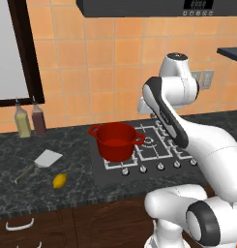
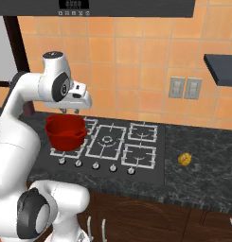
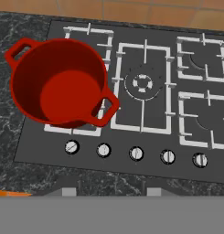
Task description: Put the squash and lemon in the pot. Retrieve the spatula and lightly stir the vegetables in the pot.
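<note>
Sat on the front left burner of the black gas hob: the round, deep, bright red pot with two loop handles, empty inside in the hand view, mouth up and ready to receive the pieces. Lay on the dark speckled stone surface left of the hob, near the front edge: the small bright yellow oval lemon. Rested just behind and beside the lemon, apart from it: the flat pale grey-white spatula on a thin dark handle, blade toward the hob, handle angled toward the front left. Lay well apart on the other side, on the surface right of the hob: the small dull yellow-tan squash. Hung high above the front edge of the hob: the white arm's two-finger tool, pointed down at the hob, nothing between its tips. Could not tell from the pictures whether the tool stood released or clenched; tips too small and dark to judge. Stood against the tiled wall at the surface's back left: two bottles, one pale yellow, one dark red. Judged: nothing placed in the pot yet, both pieces left to fetch from opposite sides, stirring well ahead.
</note>
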### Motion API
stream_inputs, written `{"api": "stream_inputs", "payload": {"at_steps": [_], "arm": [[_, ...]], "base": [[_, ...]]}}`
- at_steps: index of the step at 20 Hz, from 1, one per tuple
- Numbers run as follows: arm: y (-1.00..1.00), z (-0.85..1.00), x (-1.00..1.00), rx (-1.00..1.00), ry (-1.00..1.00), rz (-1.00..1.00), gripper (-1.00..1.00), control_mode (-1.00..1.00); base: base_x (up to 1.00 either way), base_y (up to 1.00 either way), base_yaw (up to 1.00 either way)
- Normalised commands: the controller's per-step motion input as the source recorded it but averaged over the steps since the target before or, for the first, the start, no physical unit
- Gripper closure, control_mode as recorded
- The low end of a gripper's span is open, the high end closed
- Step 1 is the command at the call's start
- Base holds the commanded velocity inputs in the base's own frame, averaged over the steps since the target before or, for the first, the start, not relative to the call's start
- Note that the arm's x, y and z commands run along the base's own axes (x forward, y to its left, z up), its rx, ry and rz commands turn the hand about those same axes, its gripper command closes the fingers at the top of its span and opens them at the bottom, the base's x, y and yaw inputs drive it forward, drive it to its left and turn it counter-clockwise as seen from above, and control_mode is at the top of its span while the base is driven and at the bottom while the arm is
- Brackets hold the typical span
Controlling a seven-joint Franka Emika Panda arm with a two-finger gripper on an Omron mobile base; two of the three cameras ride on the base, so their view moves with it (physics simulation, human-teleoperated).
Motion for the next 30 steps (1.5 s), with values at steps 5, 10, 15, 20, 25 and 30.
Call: {"api": "stream_inputs", "payload": {"at_steps": [5,10,15,20,25,30], "arm": [[-0.51,-0.2,-0.04,0.04,0.0,0.0,-1.0,-1.0],[-1.0,-0.58,-0.39,0.17,0.0,-0.02,-1.0,-1.0],[-1.0,-0.74,-0.11,0.12,0.0,-0.12,-1.0,-1.0],[-0.91,-0.27,0.36,0.04,0.33,-0.29,-1.0,-1.0],[-0.83,-0.11,0.68,0.01,0.33,-0.23,-1.0,-1.0],[-1.0,-0.48,0.74,0.01,0.12,-0.24,-1.0,-1.0]], "base": [[0.0,0.0,0.0],[0.0,0.0,0.0],[0.0,0.0,0.0],[0.0,0.0,0.0],[0.0,0.0,0.0],[0.0,0.0,0.0]]}}
